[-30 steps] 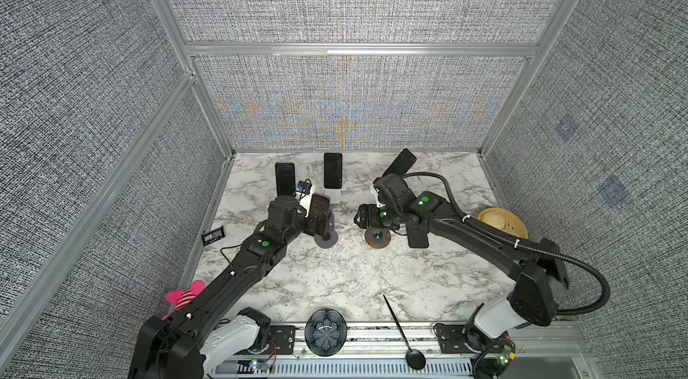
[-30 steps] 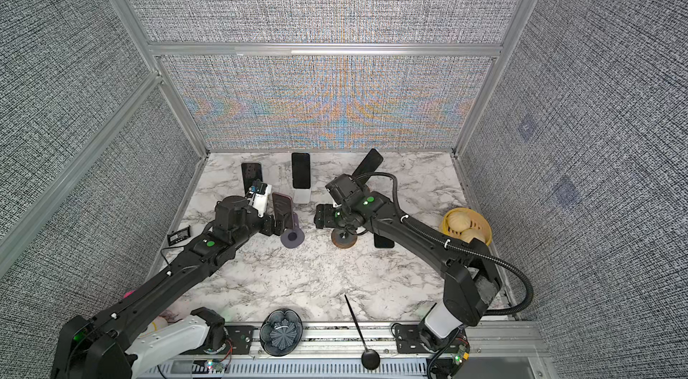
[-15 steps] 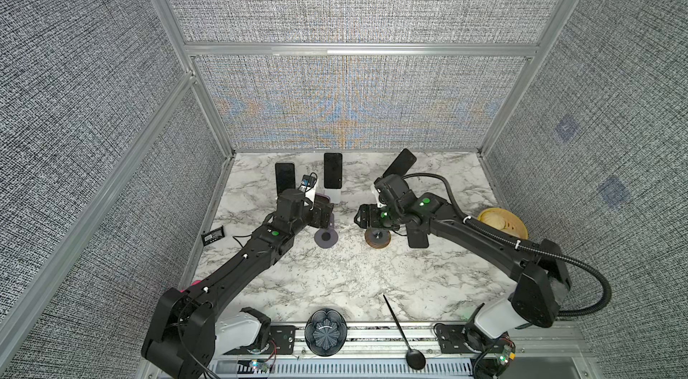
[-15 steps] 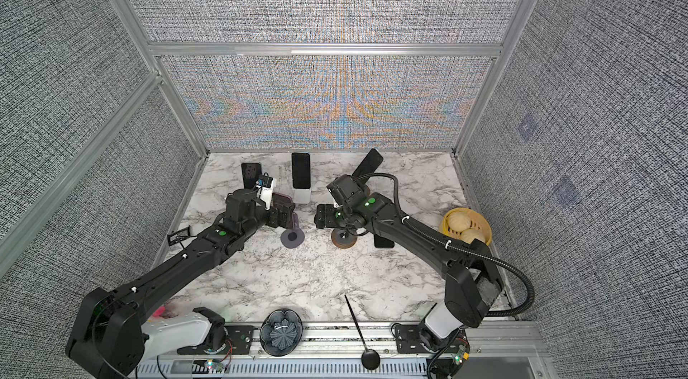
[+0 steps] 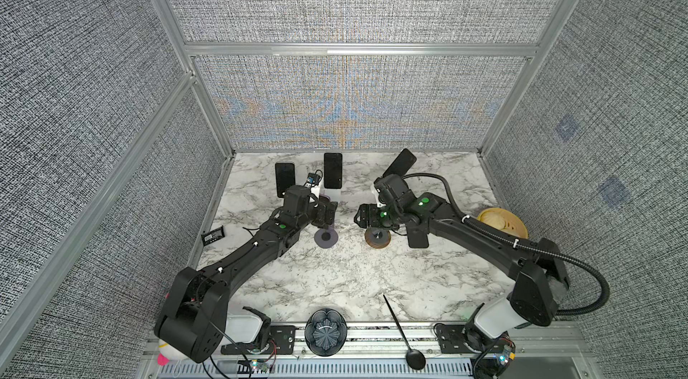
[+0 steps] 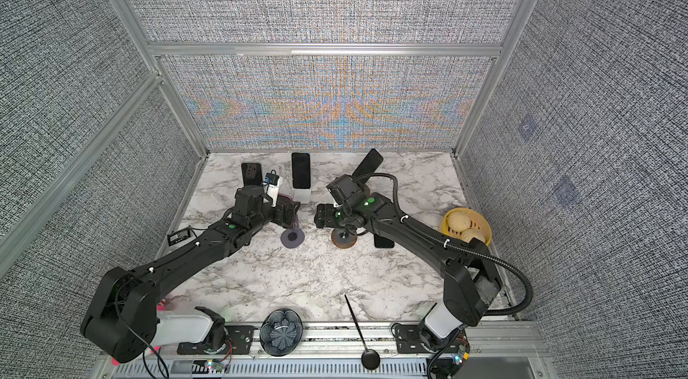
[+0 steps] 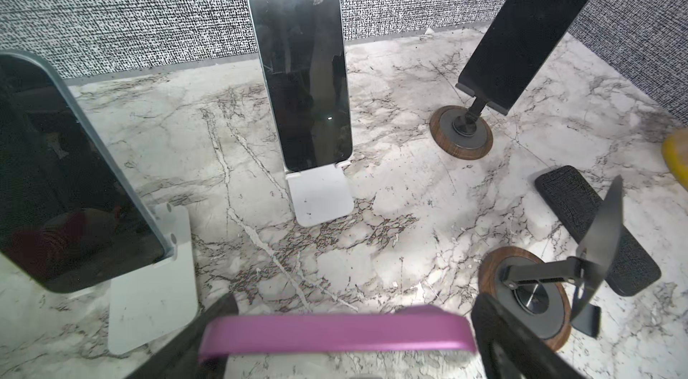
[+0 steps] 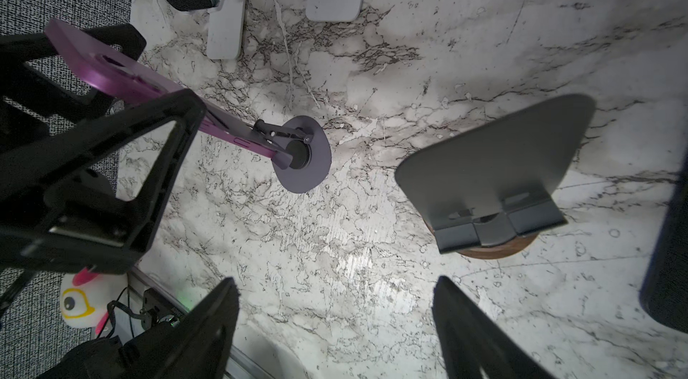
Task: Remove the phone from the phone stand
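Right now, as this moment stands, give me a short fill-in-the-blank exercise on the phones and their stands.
1. The phone between the left pincer's fingers is ___ in colour.
2. The wooden-based stand before the right pincer holds ___ phone.
3. The dark phone beside that stand lies ___ on the table.
4. Phones resting on white stands number ___.

Missing words: purple; no; flat; two.

Purple phone (image 8: 123, 75) — tilted on stand (image 8: 317, 173)
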Action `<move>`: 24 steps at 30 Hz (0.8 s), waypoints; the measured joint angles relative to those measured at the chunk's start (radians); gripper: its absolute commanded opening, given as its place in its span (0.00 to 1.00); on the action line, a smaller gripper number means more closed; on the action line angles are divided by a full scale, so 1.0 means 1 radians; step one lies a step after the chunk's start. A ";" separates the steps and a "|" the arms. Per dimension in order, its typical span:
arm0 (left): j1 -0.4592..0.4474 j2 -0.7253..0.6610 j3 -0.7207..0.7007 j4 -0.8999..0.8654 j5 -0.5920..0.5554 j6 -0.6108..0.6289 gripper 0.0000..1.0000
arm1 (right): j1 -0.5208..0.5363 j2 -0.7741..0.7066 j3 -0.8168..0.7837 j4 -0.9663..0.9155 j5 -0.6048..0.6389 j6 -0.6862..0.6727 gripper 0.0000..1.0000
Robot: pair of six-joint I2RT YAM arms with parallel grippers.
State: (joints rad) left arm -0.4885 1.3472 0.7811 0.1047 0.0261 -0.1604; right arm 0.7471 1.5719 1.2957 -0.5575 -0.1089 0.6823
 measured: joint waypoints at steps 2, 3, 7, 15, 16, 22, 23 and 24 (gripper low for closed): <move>0.000 0.010 0.003 0.003 0.000 -0.002 0.96 | 0.000 0.000 0.000 0.000 0.000 0.000 0.83; 0.000 0.014 0.004 0.005 0.000 -0.001 0.94 | 0.000 -0.001 0.000 0.000 0.000 0.000 0.83; 0.000 0.027 0.008 0.006 0.000 -0.001 0.87 | 0.000 -0.005 -0.002 0.001 -0.001 -0.001 0.83; 0.000 0.045 0.017 0.008 0.000 -0.002 0.72 | 0.000 -0.010 -0.015 0.008 -0.003 -0.001 0.83; 0.000 0.045 0.017 0.009 0.000 -0.002 0.71 | 0.000 -0.010 -0.015 0.007 -0.003 -0.001 0.83; 0.000 0.045 0.017 0.008 0.000 -0.002 0.62 | -0.001 -0.011 -0.015 0.008 -0.003 -0.004 0.83; 0.000 0.044 0.017 0.007 0.000 -0.002 0.61 | -0.001 -0.011 -0.015 0.007 -0.003 -0.004 0.83; 0.000 0.042 0.017 0.005 0.000 -0.002 0.59 | -0.001 -0.011 -0.016 0.008 -0.003 -0.004 0.83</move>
State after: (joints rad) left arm -0.4885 1.3895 0.7982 0.1093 0.0257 -0.1623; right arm 0.7460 1.5612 1.2797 -0.5499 -0.1120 0.6781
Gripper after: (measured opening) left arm 0.739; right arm 0.829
